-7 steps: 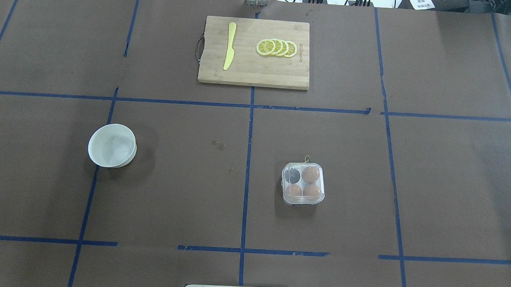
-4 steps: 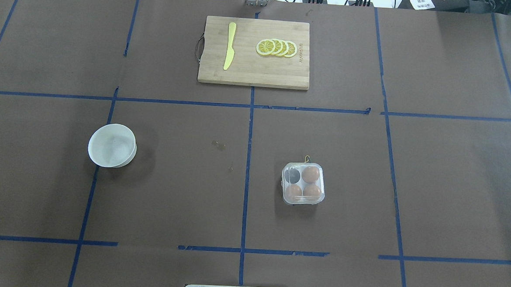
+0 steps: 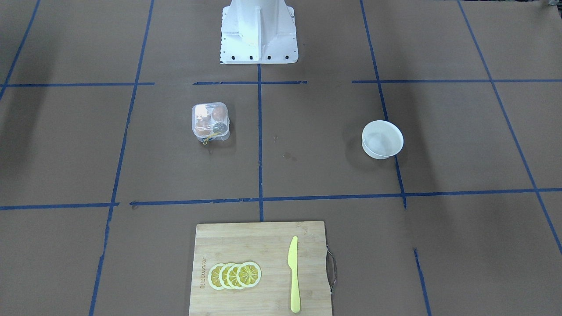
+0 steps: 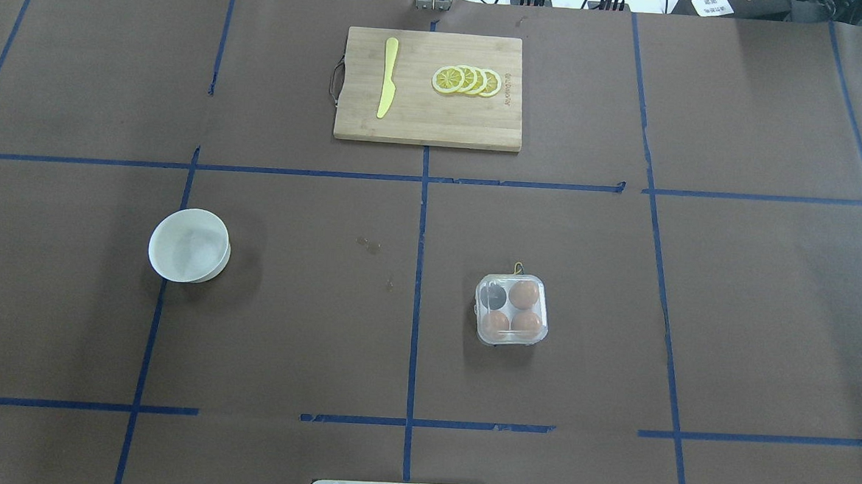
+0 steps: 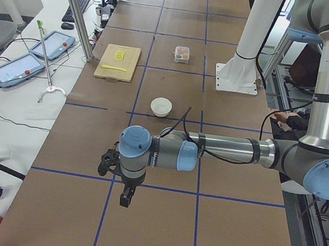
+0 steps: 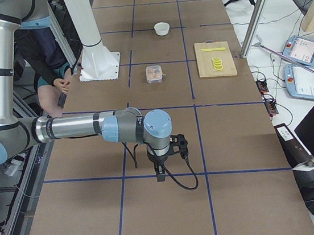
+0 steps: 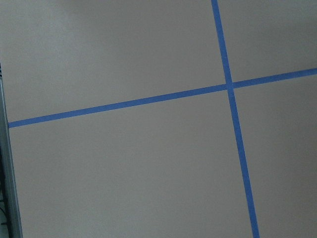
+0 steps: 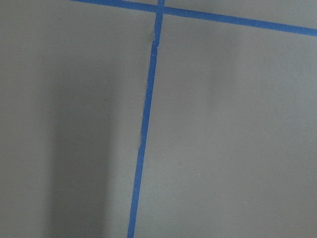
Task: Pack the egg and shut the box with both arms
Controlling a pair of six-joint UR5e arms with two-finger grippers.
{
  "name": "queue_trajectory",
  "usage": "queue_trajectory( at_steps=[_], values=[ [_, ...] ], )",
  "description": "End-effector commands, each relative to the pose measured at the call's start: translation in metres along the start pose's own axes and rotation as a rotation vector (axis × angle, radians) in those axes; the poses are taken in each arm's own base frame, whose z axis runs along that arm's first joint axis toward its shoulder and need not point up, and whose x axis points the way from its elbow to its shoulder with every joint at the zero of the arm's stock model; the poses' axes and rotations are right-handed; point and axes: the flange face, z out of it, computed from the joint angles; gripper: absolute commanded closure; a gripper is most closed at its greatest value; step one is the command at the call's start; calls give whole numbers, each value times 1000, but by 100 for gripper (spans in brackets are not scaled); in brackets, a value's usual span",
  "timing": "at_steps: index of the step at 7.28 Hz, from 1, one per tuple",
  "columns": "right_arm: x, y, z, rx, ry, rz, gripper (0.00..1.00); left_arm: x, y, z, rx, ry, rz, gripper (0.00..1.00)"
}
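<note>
The box (image 4: pixel 511 310) stands right of the table's middle, and its clear lid lies down over the white tray. Three orange-brown eggs show through the lid: one egg (image 4: pixel 524 294) at the far right and two in the near cells. The far-left cell looks dark and empty. The box also shows in the front-facing view (image 3: pixel 210 122). No arm shows in the overhead or front-facing views. My left gripper (image 5: pixel 125 198) hangs over bare table at the left end, far from the box. My right gripper (image 6: pixel 160 174) hangs over bare table at the right end. I cannot tell whether either is open or shut.
A round white bowl (image 4: pixel 189 245) stands empty on the left side. A wooden cutting board (image 4: pixel 427 127) at the far middle carries a yellow knife (image 4: pixel 387 77) and lemon slices (image 4: pixel 467 81). The white pedestal base (image 3: pixel 258 30) is at the robot's edge.
</note>
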Motion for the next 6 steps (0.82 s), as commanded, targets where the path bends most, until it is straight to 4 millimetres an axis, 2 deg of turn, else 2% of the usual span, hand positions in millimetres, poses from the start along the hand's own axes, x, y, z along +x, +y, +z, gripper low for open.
queue_trajectory(
  at_steps=[1, 6],
  values=[
    [0, 1, 0, -1, -1, 2, 0, 0, 0, 0, 0, 0, -1, 0],
    [2, 1, 2, -5, -2, 5, 0, 0, 3, 2, -2, 8, -2, 0]
  ],
)
